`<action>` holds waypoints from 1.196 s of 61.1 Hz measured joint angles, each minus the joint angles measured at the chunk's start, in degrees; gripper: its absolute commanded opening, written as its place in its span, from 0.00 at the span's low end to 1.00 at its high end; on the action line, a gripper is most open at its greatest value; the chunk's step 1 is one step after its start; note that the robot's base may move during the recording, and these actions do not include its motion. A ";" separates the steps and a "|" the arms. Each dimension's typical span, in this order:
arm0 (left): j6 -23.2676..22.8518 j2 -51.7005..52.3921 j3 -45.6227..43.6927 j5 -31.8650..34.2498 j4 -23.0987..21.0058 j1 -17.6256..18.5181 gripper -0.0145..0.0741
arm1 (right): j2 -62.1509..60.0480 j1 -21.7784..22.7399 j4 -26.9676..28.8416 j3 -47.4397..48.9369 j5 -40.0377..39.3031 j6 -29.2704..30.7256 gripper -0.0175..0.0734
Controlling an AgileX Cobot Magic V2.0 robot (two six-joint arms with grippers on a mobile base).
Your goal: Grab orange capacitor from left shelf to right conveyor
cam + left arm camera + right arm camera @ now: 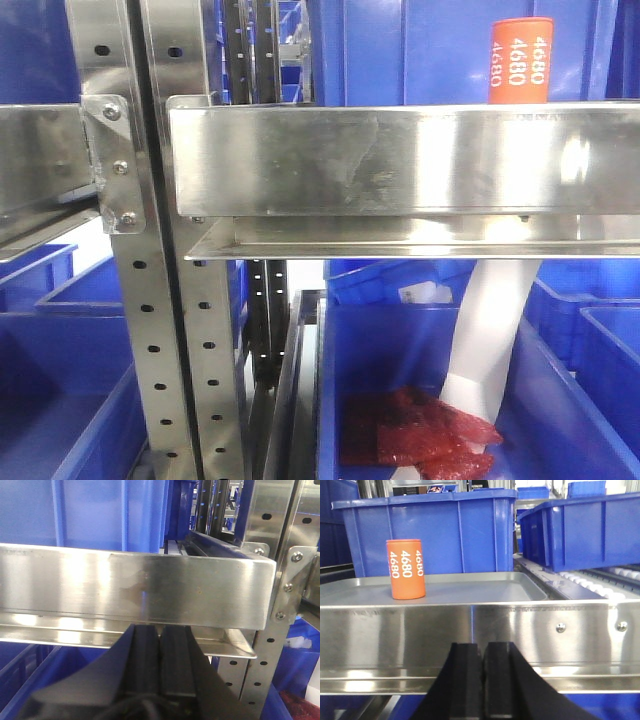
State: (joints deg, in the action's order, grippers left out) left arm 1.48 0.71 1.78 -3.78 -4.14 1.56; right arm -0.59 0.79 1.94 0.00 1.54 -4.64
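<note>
The orange capacitor (pixel 405 569) stands upright on the flat steel tray of the left shelf (pixel 470 587), white "4680" up its side. In the front view it (pixel 519 60) shows at the top right, behind the shelf's wide brushed rail (pixel 400 160). My right gripper (pixel 483 647) is shut and empty, just below and in front of that rail, right of the capacitor. My left gripper (pixel 160 630) is shut and empty, under the rail (pixel 135 587). The right conveyor is in view at the right.
Large blue bins (pixel 450 530) stand behind the tray, and more (pixel 420 400) sit below the shelf. Red crinkled packets (pixel 420 430) lie in the lower bin beside a white strip (pixel 490 340). Perforated uprights (pixel 150 300) stand at the left. White rollers (pixel 600 582) run at the right.
</note>
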 measured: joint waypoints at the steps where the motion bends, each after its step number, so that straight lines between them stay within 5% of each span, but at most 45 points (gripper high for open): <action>1: 0.00 0.00 0.00 0.00 0.00 0.00 0.02 | 0.00 0.00 0.00 0.67 0.85 -0.14 0.25; 13: 0.00 0.00 0.00 0.00 0.00 0.00 0.02 | 3.45 -0.11 0.00 15.25 15.84 -0.82 0.29; 27: 0.00 0.00 0.00 0.00 0.00 0.00 0.02 | 18.70 -3.32 0.00 26.36 17.80 -0.98 0.76; 33: 0.00 0.00 0.00 0.00 0.00 0.00 0.02 | 26.45 -5.90 0.00 28.76 16.11 -1.08 0.87; 50: 0.00 0.00 0.00 0.00 0.00 0.00 0.02 | 48.84 -13.25 0.00 34.11 0.08 -1.19 0.87; 73: 0.00 0.00 0.00 0.00 0.00 0.00 0.02 | 74.32 -14.20 0.00 42.64 -15.60 -1.19 0.87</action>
State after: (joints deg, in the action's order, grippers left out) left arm 1.48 0.71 1.78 -3.78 -4.14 1.56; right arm 73.73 -13.42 1.94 42.64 -14.06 -5.83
